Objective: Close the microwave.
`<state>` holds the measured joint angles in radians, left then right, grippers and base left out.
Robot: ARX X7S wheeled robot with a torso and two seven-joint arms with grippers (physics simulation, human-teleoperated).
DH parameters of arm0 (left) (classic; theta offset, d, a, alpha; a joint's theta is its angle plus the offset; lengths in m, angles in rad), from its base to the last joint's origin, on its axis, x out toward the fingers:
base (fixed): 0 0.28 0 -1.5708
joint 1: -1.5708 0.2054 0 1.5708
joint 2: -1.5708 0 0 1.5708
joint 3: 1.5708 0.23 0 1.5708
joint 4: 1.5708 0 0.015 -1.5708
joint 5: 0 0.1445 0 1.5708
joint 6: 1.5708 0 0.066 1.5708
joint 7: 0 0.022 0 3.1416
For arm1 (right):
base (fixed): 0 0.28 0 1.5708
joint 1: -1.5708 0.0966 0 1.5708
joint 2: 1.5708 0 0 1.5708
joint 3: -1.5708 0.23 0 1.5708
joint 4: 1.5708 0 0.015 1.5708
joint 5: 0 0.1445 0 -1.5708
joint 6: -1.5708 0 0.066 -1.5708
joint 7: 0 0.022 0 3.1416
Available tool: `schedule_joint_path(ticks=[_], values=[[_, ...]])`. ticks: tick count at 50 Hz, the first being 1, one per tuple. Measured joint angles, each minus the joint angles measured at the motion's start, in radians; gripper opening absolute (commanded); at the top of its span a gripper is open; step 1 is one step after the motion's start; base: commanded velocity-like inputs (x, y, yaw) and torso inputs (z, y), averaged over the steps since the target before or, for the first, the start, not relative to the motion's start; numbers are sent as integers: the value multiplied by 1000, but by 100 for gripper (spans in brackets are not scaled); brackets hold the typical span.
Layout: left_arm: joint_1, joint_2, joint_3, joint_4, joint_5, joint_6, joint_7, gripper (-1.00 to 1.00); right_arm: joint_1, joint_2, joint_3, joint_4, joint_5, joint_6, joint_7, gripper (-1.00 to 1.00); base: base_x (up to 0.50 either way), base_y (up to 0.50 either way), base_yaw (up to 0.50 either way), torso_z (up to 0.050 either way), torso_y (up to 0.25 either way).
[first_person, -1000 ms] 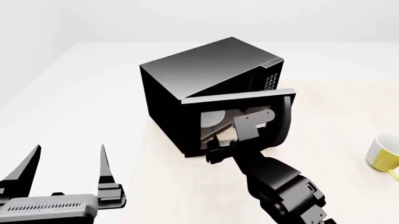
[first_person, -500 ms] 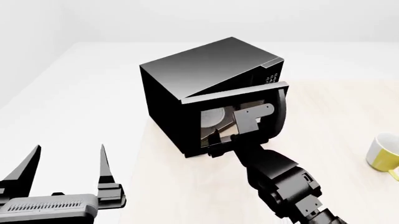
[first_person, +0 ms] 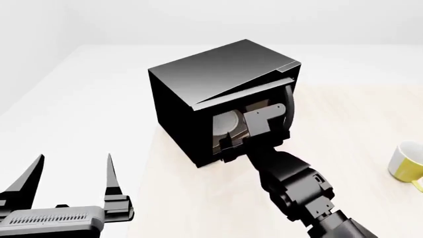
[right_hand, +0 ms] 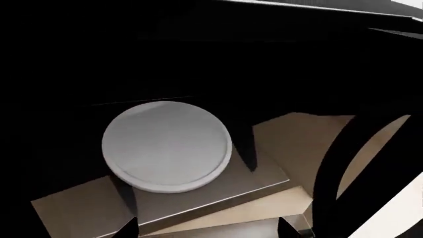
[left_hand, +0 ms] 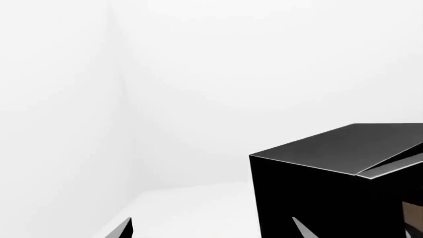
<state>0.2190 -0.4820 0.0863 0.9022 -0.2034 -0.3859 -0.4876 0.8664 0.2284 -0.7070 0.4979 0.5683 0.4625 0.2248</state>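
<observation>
Head view: the microwave (first_person: 221, 96) stands on the pale counter (first_person: 198, 198), turned at an angle, its door (first_person: 254, 116) nearly shut but with a narrow gap showing along the top edge. The right gripper (first_person: 254, 131) is pressed up against the door's front, its arm reaching in from the lower right; from here I cannot tell how far its fingers are spread. The curved handle (first_person: 290, 106) shows just beside the gripper. Through the door window a pale turntable plate (first_person: 228, 124) is partly visible. The left gripper (first_person: 69, 171) hangs low at the near left, well apart from the microwave, its two fingers (first_person: 111, 173) spread wide and holding nothing. A yellow-and-white mug (first_person: 406, 163) sits at the right edge of the counter.

Left wrist view: only the microwave's black top and side (left_hand: 317, 188) against white walls — and two dark fingertips (left_hand: 300, 229) at the frame's lower edge, apart and empty.

Right wrist view: the interior, which no other view gives so plainly — the round white plate (right_hand: 166, 146) on the cavity floor, the dark handle (right_hand: 347, 168) arcing close by, and two fingertips (right_hand: 126, 229) set apart with nothing between them.
</observation>
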Motion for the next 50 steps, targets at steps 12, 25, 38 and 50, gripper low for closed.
schedule_joint_path(ticks=[12, 25, 38, 50], values=[[0, -3, 2, 4, -2, -4, -4, 100, 38, -15, -15, 81, -41, -28, -26, 100, 0, 0, 0, 0, 0], [-1, -7, 5, 6, -4, -5, -7, 100, 78, -28, -35, 151, -62, -51, -60, 100, 0, 0, 0, 0, 0], [-2, -9, 8, 2, -7, -1, -7, 100, 119, -49, -57, 243, -94, -90, -98, 100, 0, 0, 0, 0, 0], [-2, -11, 12, -2, -8, 5, -8, 100, 147, -51, -126, 311, 6, -148, -114, 100, 23, 4, 11, -2, 0]])
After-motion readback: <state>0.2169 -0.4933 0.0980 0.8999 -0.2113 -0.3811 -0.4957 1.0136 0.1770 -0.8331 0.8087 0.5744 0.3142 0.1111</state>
